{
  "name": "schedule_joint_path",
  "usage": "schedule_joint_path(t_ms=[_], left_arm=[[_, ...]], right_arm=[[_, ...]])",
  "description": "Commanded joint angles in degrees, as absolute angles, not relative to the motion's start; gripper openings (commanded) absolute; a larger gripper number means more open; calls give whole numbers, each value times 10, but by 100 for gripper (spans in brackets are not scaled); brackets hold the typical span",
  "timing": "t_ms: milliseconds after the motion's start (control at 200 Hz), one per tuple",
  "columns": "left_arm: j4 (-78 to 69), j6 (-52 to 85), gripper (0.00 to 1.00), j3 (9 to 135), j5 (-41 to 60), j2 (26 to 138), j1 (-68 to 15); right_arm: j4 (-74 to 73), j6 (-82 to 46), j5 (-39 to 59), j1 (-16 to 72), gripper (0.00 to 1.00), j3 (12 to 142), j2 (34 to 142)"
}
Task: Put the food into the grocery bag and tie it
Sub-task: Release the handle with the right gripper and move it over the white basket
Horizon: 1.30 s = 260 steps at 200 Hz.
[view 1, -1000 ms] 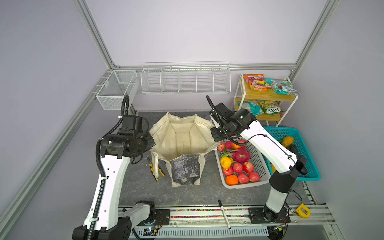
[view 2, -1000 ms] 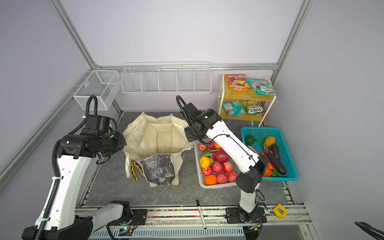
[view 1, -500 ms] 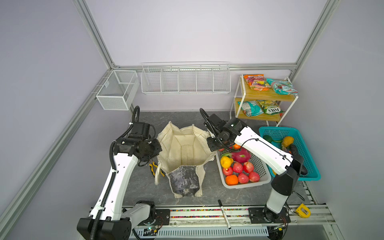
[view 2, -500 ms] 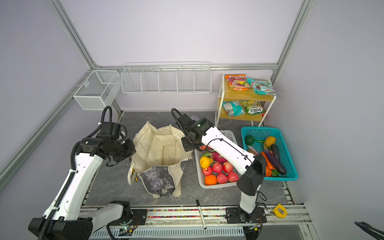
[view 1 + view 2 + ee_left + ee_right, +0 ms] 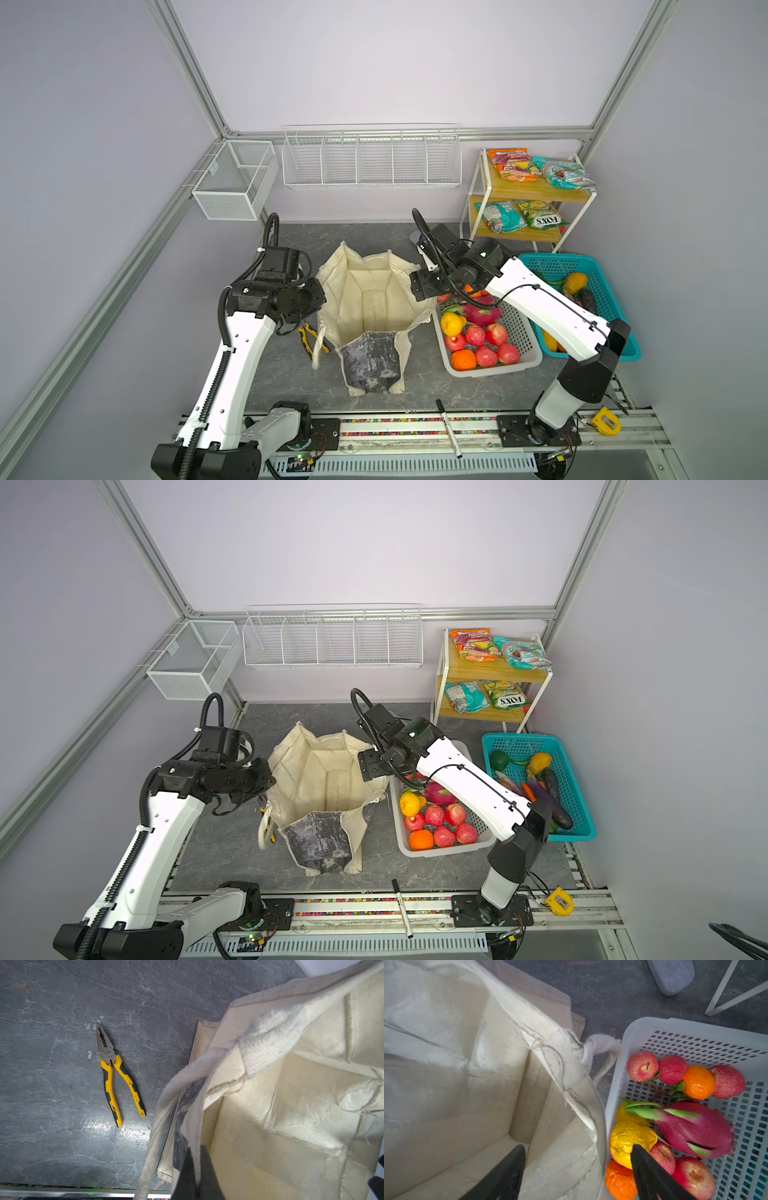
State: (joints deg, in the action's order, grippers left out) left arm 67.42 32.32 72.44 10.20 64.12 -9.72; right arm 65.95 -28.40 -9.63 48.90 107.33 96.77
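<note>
We note the right gripper [image 5: 578,1147] now spread wide, jaws either side of the grocery bag [image 5: 370,299] rim it pinched a second ago. The left gripper [image 5: 196,1150] still clamps the far rim. The bag stands open and empty, and the food [image 5: 476,334] waits in the white basket [image 5: 494,371] beside it. We judge loading can begin.

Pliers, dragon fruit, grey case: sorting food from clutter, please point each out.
pliers [image 5: 107,1052]: left wrist view, grey pivot head.
dragon fruit [image 5: 695,1128]: right wrist view, pink body.
grey case [image 5: 671,974]: right wrist view, fabric top.
</note>
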Motion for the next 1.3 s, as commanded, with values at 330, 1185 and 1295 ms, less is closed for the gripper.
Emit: schedule_joint_path(t_ms=[330,1185,1295], left_arm=[[697,324,0,753,97,638,-100],[693,313,0,734,76,628,-113],[692,313,0,732,73,626,-113]], right_arm=[[702,-467,-216,452,89,1103,832],[629,-1007,-78,414,92,673,684],[625,-1024,-54,413,95,677,712]])
